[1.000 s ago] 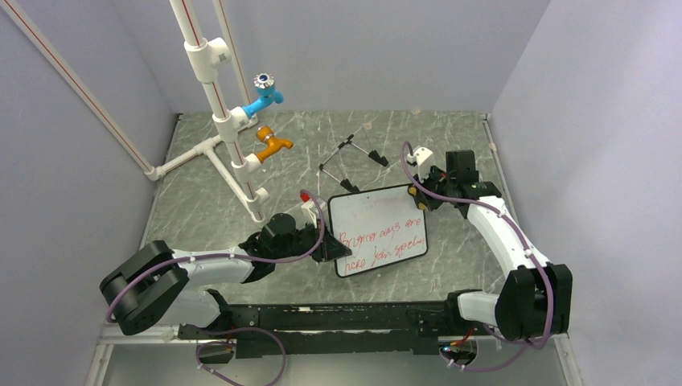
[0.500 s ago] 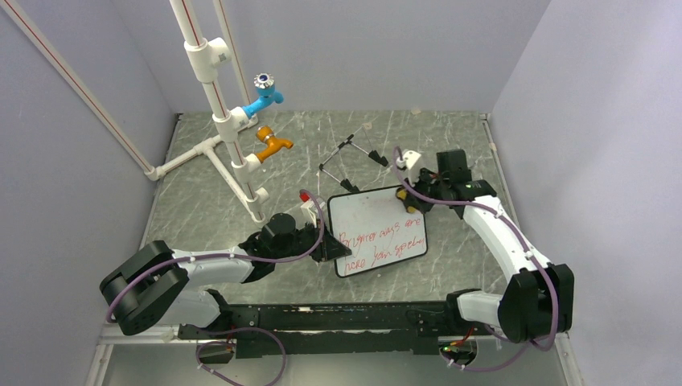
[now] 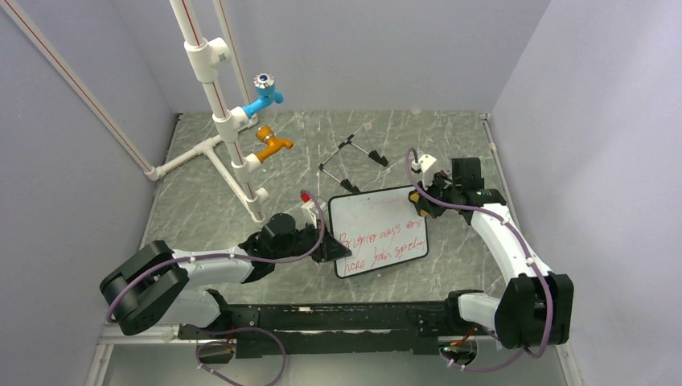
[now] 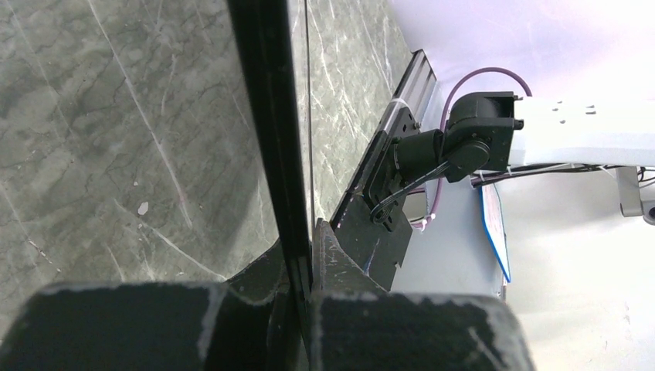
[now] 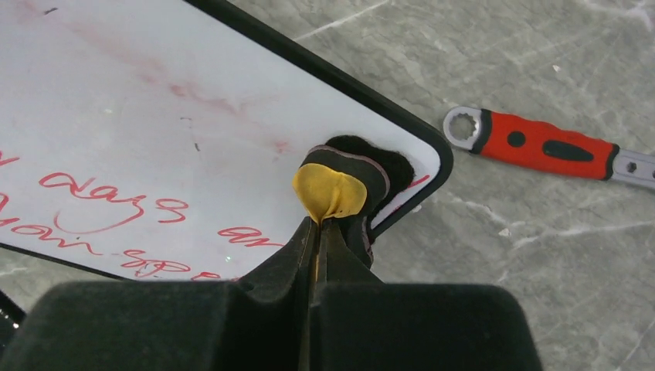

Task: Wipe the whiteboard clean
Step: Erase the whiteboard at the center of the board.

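Observation:
The whiteboard (image 3: 376, 232) lies in the middle of the table, white with a thin black frame; two lines of red handwriting (image 5: 116, 209) cross its lower half and faint red smears mark the upper part. My left gripper (image 3: 328, 245) is shut on the board's left edge, and the left wrist view shows the black frame (image 4: 266, 116) running between the jaws of that gripper (image 4: 297, 263). My right gripper (image 5: 318, 224) is shut on a yellow-black eraser (image 5: 340, 182), which presses on the board's top-right corner (image 3: 417, 197).
A red-handled wrench (image 5: 541, 145) lies on the table just right of the board's corner. A black wire easel (image 3: 350, 161) lies behind the board. A white pipe stand (image 3: 229, 137) with a blue tap (image 3: 264, 98) and an orange tap (image 3: 273, 145) stands at the back left.
The right gripper swept the eraser left along the board's top edge, then back right to the corner. The left arm and the board stayed put.

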`<control>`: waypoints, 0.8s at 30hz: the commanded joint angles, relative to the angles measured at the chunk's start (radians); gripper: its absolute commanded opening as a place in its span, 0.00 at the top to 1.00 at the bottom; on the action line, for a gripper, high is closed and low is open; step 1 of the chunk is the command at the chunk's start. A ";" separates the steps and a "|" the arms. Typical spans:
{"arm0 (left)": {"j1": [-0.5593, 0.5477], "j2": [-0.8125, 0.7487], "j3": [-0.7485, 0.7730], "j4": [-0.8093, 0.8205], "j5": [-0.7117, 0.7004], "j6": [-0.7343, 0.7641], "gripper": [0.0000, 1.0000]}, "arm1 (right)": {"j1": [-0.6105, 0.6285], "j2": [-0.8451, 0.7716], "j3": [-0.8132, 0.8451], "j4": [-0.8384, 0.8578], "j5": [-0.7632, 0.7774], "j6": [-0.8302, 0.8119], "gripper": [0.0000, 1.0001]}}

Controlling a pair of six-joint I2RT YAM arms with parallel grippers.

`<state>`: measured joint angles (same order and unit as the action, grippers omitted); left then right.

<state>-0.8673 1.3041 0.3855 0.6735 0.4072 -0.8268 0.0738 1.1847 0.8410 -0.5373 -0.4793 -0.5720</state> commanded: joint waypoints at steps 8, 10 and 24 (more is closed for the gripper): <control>-0.017 -0.035 0.013 0.145 0.093 0.054 1.00 | 0.082 0.016 -0.028 -0.185 -0.147 -0.243 1.00; -0.017 -0.028 0.014 0.151 0.098 0.052 1.00 | 0.054 -0.015 -0.036 -0.091 -0.045 -0.167 1.00; -0.016 -0.063 0.003 0.123 0.080 0.061 1.00 | 0.001 0.038 0.077 -0.028 -0.122 -0.098 1.00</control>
<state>-0.8669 1.2873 0.3798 0.6678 0.3939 -0.8230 0.0620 1.2362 0.8902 -0.5205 -0.4698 -0.5735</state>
